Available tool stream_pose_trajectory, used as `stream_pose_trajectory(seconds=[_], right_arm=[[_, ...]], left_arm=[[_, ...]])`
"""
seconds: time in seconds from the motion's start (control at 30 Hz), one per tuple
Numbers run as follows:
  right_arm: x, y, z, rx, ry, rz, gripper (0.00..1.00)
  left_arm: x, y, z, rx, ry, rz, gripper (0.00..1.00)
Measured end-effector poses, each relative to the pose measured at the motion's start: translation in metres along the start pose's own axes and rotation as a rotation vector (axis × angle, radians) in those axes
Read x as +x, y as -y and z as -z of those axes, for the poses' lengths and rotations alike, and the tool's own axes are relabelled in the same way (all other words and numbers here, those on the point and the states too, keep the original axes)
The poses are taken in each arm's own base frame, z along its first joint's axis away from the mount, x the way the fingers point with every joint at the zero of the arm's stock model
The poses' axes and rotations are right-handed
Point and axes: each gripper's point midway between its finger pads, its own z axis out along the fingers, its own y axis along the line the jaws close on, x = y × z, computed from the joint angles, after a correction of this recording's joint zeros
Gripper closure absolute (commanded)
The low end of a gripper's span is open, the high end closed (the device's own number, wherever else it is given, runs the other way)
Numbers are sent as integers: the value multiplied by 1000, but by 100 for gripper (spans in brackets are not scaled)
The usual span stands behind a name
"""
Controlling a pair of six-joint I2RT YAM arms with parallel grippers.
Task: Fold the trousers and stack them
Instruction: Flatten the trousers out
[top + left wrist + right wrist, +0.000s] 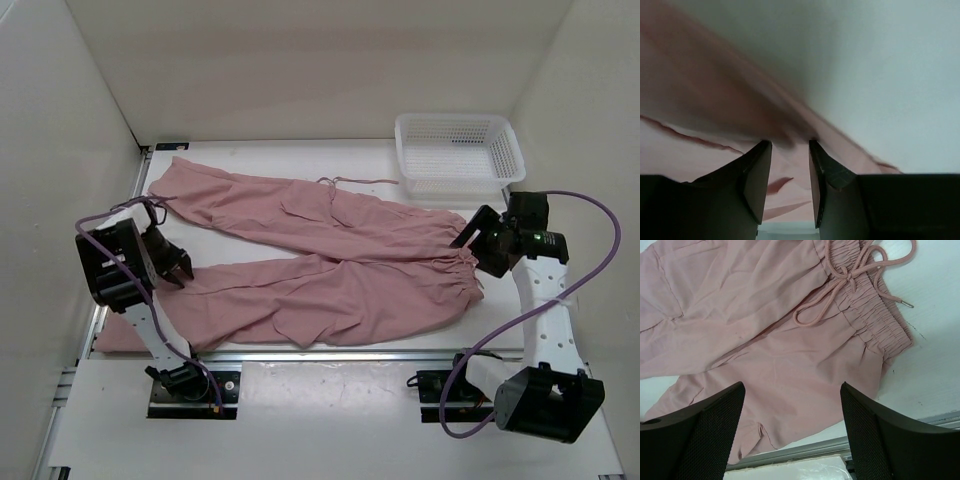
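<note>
The dusty-pink trousers lie spread flat on the white table, waist to the right and both legs running left. The drawstring trails off the far edge of the cloth. My left gripper sits low at the left part of the near leg. In the left wrist view its jaws stand a little apart, with pink cloth under and just past the tips. My right gripper hovers over the waist, wide open and empty. The right wrist view shows the elastic waistband and tied drawstring beyond it.
A white mesh basket stands at the back right, just behind the waist. A metal rail runs along the table's near edge and also shows in the right wrist view. White walls close in the left, back and right.
</note>
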Motion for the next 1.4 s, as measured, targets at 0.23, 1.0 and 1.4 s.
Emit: stream_pose_trajectory(seconds=[0.23,1.0,1.4], right_arm=[[2,-1,8,-20,28,7,17],[10,-1,20,-31,31,-9,17],[11,0,20,-29,28,-5,17]], left_arm=[[-55,52,2,19,82,-48,56],[-85,27,32,-33,181,1,60],[-111,67,21,-9,169,-36,90]])
